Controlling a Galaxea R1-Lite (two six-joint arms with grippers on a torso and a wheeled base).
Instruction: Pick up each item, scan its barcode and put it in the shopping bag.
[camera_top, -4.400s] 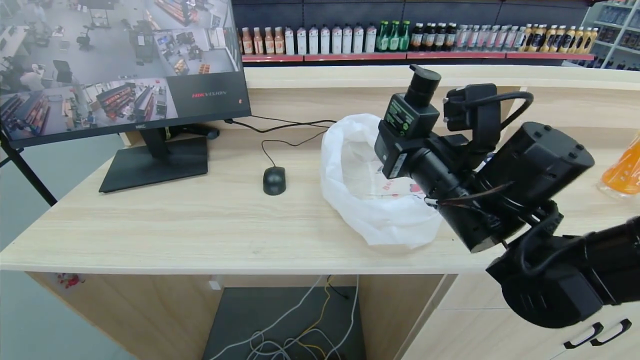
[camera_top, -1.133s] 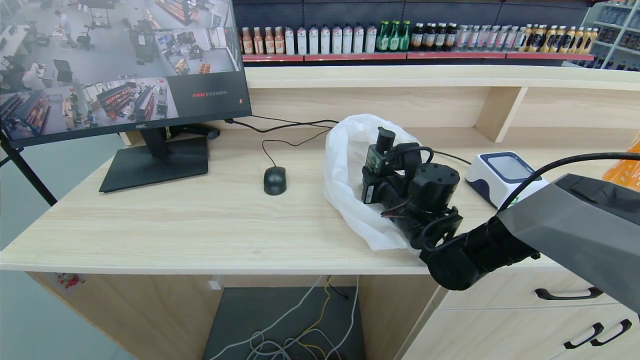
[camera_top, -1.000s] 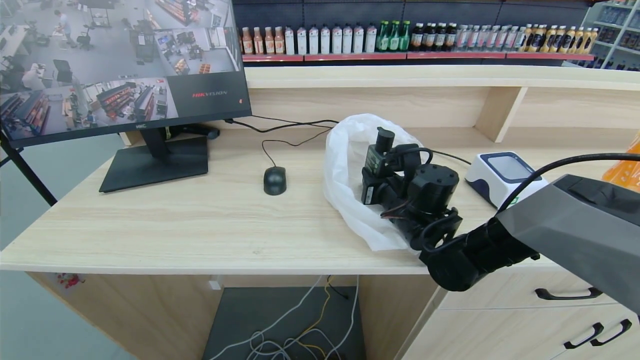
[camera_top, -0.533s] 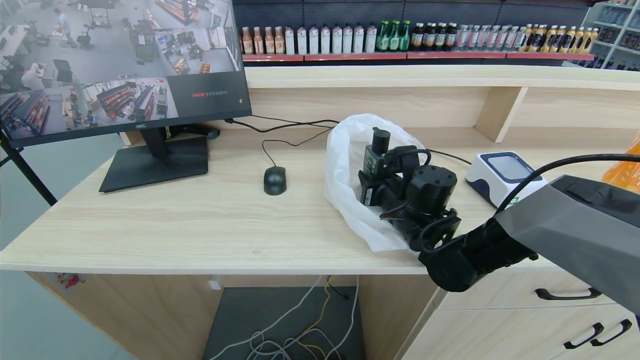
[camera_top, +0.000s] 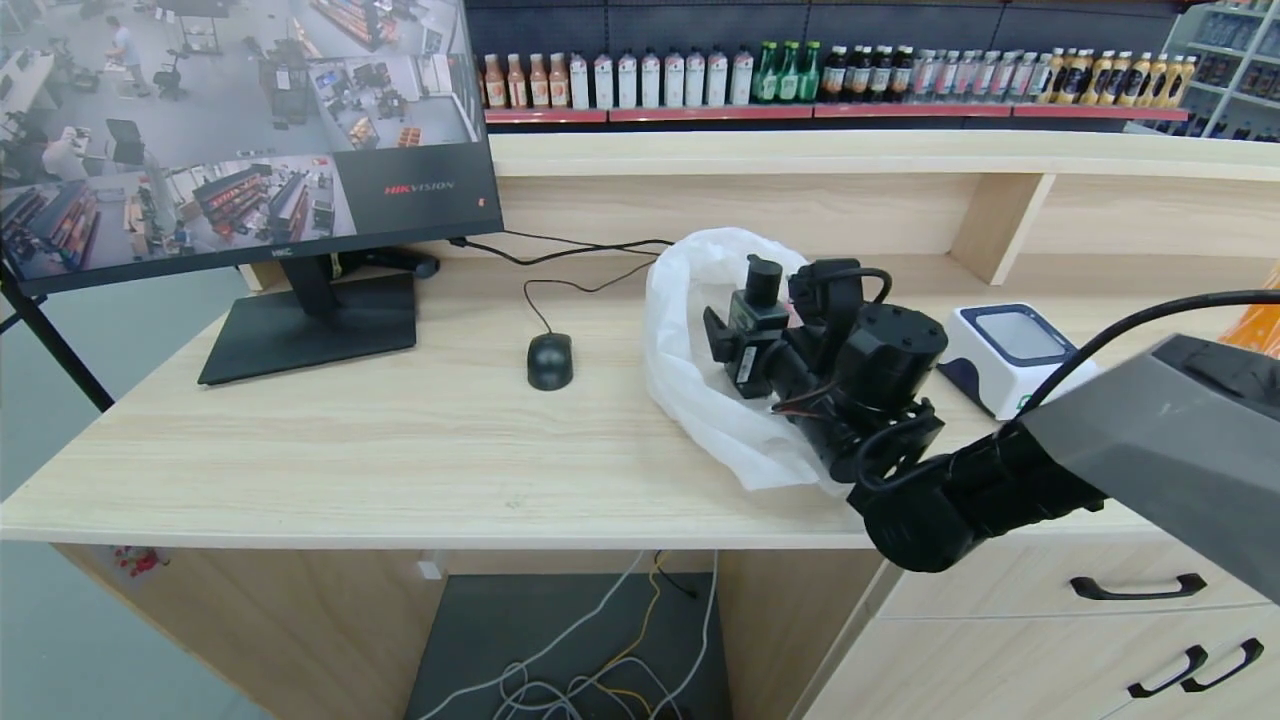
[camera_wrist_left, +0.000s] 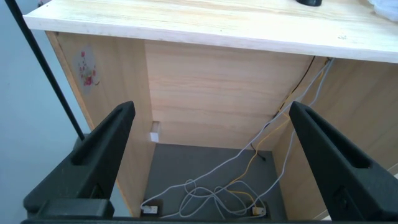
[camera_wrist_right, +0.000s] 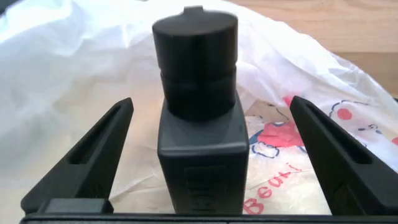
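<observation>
bottle (camera_wrist_right: 198, 93) between spread right hand (camera_wrist_right: 211, 109) fingers (camera_wrist_right: 93, 155), untouched

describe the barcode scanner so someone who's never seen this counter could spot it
Start at the long pale wooden counter and find the crumpled white shopping bag on it. Just right of the bag sits the barcode scanner: a small white box with dark blue trim and a slanted grey window on top, unlike the black mouse on the bag's left.
</observation>
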